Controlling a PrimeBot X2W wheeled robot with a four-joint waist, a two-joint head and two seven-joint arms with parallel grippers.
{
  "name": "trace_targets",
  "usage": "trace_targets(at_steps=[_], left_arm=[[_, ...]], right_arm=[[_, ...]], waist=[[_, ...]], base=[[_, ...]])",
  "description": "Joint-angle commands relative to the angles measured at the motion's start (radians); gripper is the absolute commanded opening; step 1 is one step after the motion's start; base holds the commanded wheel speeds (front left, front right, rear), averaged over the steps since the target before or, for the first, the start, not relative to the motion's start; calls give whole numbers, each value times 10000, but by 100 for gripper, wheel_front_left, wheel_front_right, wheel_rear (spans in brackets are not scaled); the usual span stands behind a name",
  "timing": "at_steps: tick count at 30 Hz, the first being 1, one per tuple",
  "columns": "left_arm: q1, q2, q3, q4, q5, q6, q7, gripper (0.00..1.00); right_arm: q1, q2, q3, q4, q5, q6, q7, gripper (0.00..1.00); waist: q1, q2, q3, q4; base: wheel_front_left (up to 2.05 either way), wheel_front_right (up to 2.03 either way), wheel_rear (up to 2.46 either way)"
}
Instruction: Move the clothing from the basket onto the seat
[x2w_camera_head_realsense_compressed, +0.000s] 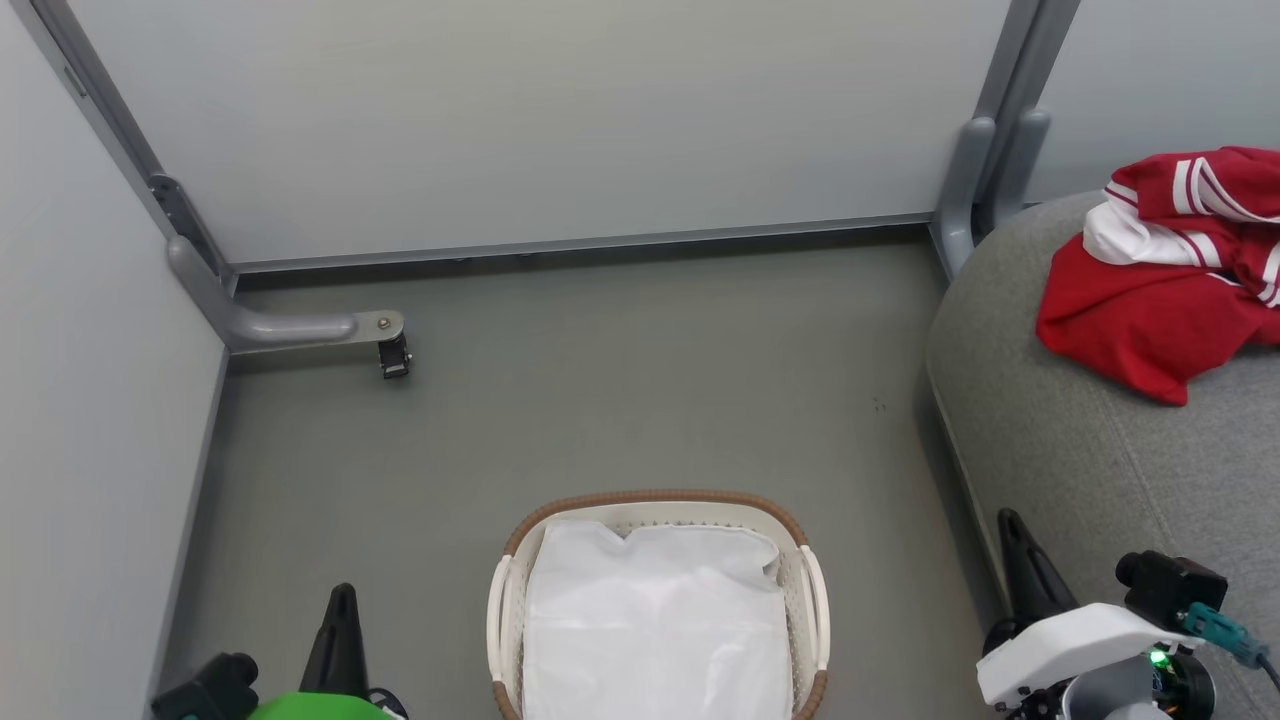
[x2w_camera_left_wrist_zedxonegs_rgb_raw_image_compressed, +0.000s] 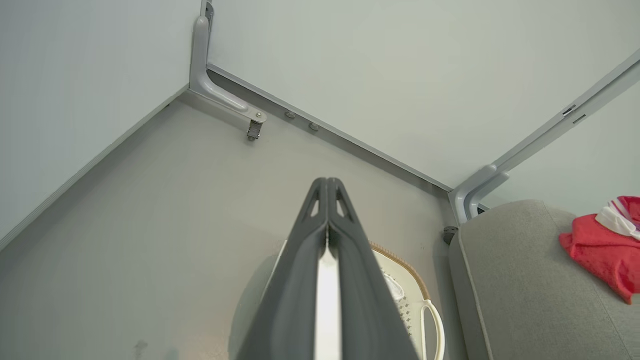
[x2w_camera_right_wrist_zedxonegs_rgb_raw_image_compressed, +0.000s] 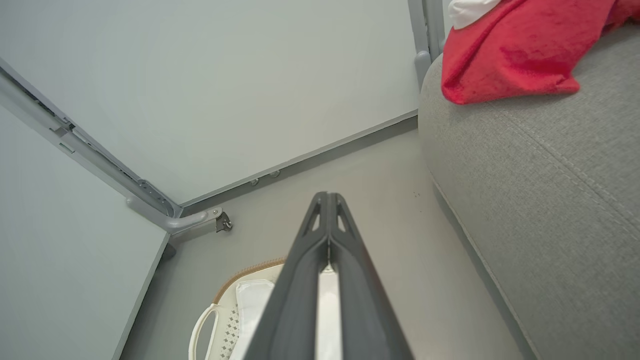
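The left fingers (x2w_camera_head_realsense_compressed: 342, 615) are pressed together along their front part, tip to tip, and grip nothing. The right fingers (x2w_camera_head_realsense_compressed: 1015, 545) are likewise pressed together and grip nothing. Both sets point forward above the floor (x2w_camera_head_realsense_compressed: 620, 390). The basket (x2w_camera_head_realsense_compressed: 650, 497) stands on the floor between the two sets of fingers, to the right of the left fingers and to the left of the right fingers, apart from both. Its white liner (x2w_camera_head_realsense_compressed: 655, 620) covers the interior; the near end of the basket is cut off at the bottom edge of the head view, so the contents there cannot be confirmed. The seat (x2w_camera_head_realsense_compressed: 1080, 470) lies just beside the right fingers, on their right, and extends forward past their tips. The clothing (x2w_camera_head_realsense_compressed: 1150, 310) rests in a crumpled heap on top of the seat, ahead of the right fingers and to their right, well apart from the basket. Ahead of the left fingers, a grey bracket (x2w_camera_head_realsense_compressed: 290, 328) projects from the wall corner; the dark part at its end appears to be a small caster (x2w_camera_head_realsense_compressed: 394, 356).
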Motion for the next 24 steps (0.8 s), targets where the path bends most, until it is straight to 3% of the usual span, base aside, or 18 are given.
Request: trace_targets(at_steps=[1, 24], left_arm=[[-318, 67, 98, -166, -361, -67, 81, 0], [-789, 102, 621, -291, -3347, -262, 924, 0]], right_arm=[[-267, -35, -74, -190, 413, -2, 89, 0], [-448, -61, -438, -344, 3719, -5, 951, 0]], waist=[[0, 0, -2, -5], [0, 0, -37, -88]], base=[[0, 0, 0], [0, 0, 0]])
